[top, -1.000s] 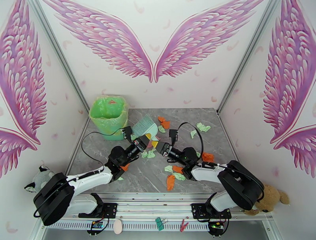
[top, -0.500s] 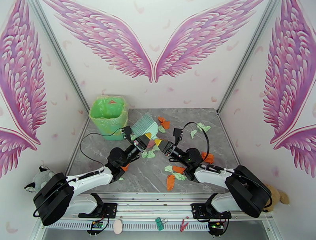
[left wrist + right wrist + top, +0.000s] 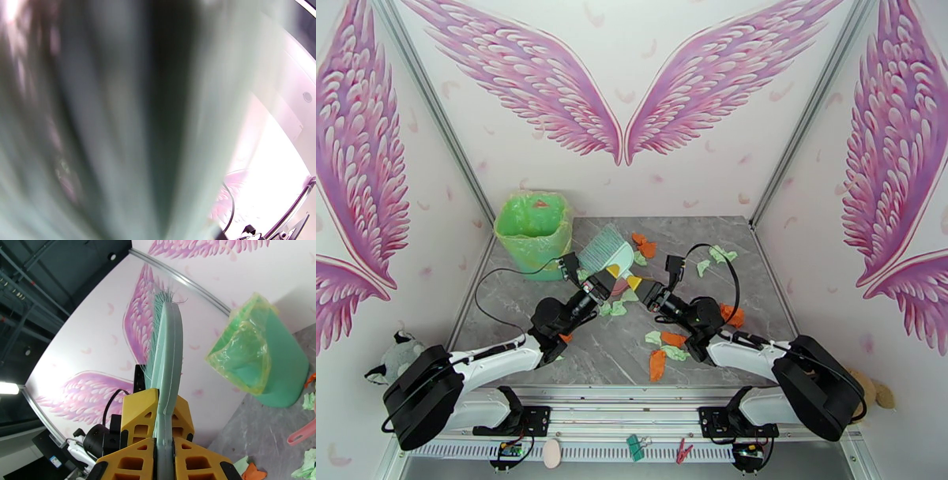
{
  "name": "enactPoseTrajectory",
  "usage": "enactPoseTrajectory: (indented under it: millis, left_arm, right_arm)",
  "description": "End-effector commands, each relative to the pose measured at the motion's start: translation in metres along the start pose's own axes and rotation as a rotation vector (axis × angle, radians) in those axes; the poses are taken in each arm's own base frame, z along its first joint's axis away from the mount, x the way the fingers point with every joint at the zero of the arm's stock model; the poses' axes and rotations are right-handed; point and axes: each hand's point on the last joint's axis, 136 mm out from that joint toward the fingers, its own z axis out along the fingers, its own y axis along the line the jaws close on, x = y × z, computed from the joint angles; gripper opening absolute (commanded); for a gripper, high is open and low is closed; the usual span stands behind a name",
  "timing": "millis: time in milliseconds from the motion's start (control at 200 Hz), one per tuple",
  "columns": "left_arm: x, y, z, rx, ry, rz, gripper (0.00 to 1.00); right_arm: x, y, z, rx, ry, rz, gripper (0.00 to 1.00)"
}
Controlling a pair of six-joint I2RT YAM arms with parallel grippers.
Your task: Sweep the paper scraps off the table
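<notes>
The teal hand brush [image 3: 602,249] is shown at the middle of the table [image 3: 608,357], its handle clamped between the closed jaws of the right gripper [image 3: 634,283]. The left gripper [image 3: 611,273] is set against the same handle from the left, and whether its jaws grip or merely flank it cannot be told. The paper scraps [image 3: 657,365], mint green and orange, are scattered at the far middle, at the far right, between the grippers and near the right arm.

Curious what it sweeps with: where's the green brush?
Overhead, the green brush is left of centre, beside the green bin, its handle clamped in the right claw.
</notes>
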Motion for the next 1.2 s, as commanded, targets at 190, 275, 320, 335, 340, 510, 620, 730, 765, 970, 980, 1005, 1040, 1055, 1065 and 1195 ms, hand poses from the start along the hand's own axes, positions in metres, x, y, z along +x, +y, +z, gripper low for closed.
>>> enactPoseTrajectory:
  millis: [190, 275, 320, 335, 340, 510, 620, 730, 765, 970, 980, 1005, 1040, 1055, 1065, 1195]
  left_arm:
    - [0.034, 0.037, -0.007, -0.174, 0.190, 0.153, 0.69]
    - [0.037, 0.045, -0.019, -0.227, 0.229, 0.229, 0.75]
    - [0.036, 0.052, -0.027, -0.265, 0.240, 0.266, 0.81]
    - [0.035, 0.055, -0.030, -0.281, 0.244, 0.281, 0.85]
    - [0.035, 0.055, -0.031, -0.285, 0.243, 0.286, 0.86]
    - [0.023, 0.083, -0.058, -0.414, 0.270, 0.418, 0.99]
    - [0.008, 0.095, -0.069, -0.496, 0.310, 0.531, 0.99]
    - [-0.006, 0.116, -0.078, -0.663, 0.413, 0.704, 0.99]
    - [-0.009, 0.126, -0.082, -0.722, 0.459, 0.762, 0.99]
    - [-0.014, 0.174, -0.082, -0.870, 0.656, 0.921, 0.98]
    - [-0.014, 0.177, -0.082, -0.870, 0.662, 0.915, 0.98]
    - [-0.013, 0.184, -0.082, -0.868, 0.680, 0.904, 0.97]
    - [-0.010, 0.193, -0.080, -0.860, 0.708, 0.884, 0.95]
    - [-0.010, 0.197, -0.080, -0.860, 0.718, 0.878, 0.94]
    - [-0.009, 0.199, -0.080, -0.860, 0.726, 0.875, 0.94]
    - [-0.002, 0.230, -0.077, -0.876, 0.818, 0.873, 0.88]
  right_arm:
    - [-0.015, -0.015, -0.021, 0.247, 0.000, -0.134, 0.00]
    - [-0.022, -0.028, -0.039, 0.440, 0.023, -0.218, 0.00]
    - [-0.026, -0.031, -0.049, 0.528, 0.042, -0.269, 0.00]
    - [-0.027, -0.032, -0.052, 0.552, 0.048, -0.280, 0.00]
    - [-0.029, -0.031, -0.053, 0.557, 0.046, -0.288, 0.00]
    - [-0.039, -0.035, -0.087, 0.748, 0.101, -0.414, 0.00]
    - [-0.042, -0.037, -0.105, 0.831, 0.136, -0.470, 0.00]
    - [-0.043, -0.036, -0.119, 0.875, 0.150, -0.496, 0.00]
    - [-0.042, -0.036, -0.122, 0.881, 0.152, -0.498, 0.00]
    - [-0.036, -0.040, -0.133, 0.898, 0.165, -0.485, 0.00]
    - [-0.035, -0.041, -0.133, 0.897, 0.167, -0.484, 0.00]
    - [-0.035, -0.041, -0.134, 0.897, 0.167, -0.481, 0.00]
    - [-0.034, -0.041, -0.134, 0.896, 0.168, -0.479, 0.00]
    - [-0.034, -0.042, -0.134, 0.897, 0.169, -0.477, 0.00]
    - [-0.033, -0.042, -0.134, 0.897, 0.171, -0.476, 0.00]
    - [-0.030, -0.042, -0.135, 0.891, 0.187, -0.466, 0.00]
